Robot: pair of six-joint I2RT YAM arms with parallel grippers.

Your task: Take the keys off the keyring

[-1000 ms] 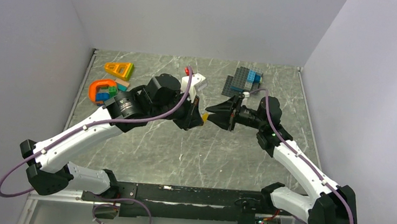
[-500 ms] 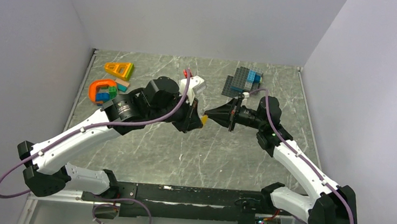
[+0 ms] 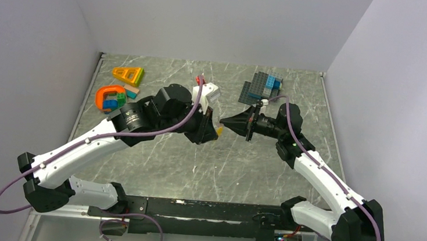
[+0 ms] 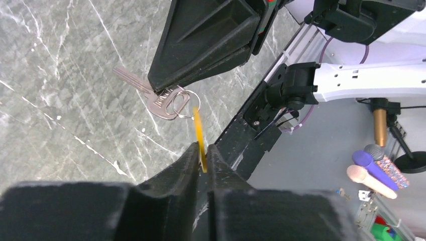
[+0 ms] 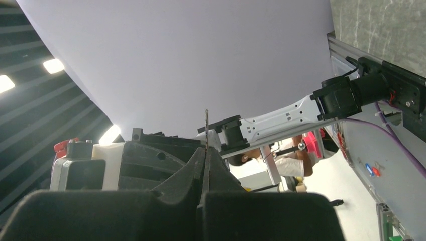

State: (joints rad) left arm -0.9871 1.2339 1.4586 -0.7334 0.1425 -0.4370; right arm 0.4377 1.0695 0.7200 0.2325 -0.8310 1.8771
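Work surface: one grey marbled table [image 3: 195, 171], enclosed by pale walls [image 3: 220, 16] on three sides. Two arms meet tip to tip above the middle of the table, slightly toward the far side.

Left gripper [image 4: 202, 150] – jaws just opening to a narrow slit around one loose thin yellow tag [image 4: 199, 131], which the left wrist view shows edge-on. The tag stands up out of the fingertips toward the keyring [image 4: 185, 104].

Right gripper [image 4: 164, 89] – jaws closed on the head of one silver key [image 4: 150, 95]. The blade projects to the left past the fingertips. In the right wrist view the key appears as a thin vertical edge between the shut fingers [image 5: 193, 170].

The keyring hangs between the two grippers, threaded through the key head and meeting the top of the tag. Two overlapping wire loops are visible; whether they form one ring or two cannot be told.

Other items on the table:
- far left: one orange triangle block [image 3: 127, 75] and one orange arch [image 3: 106, 95] with small blue and green blocks beside it;
- far, right of centre: one grey brick stack [image 3: 258, 86] with blue bricks on top.
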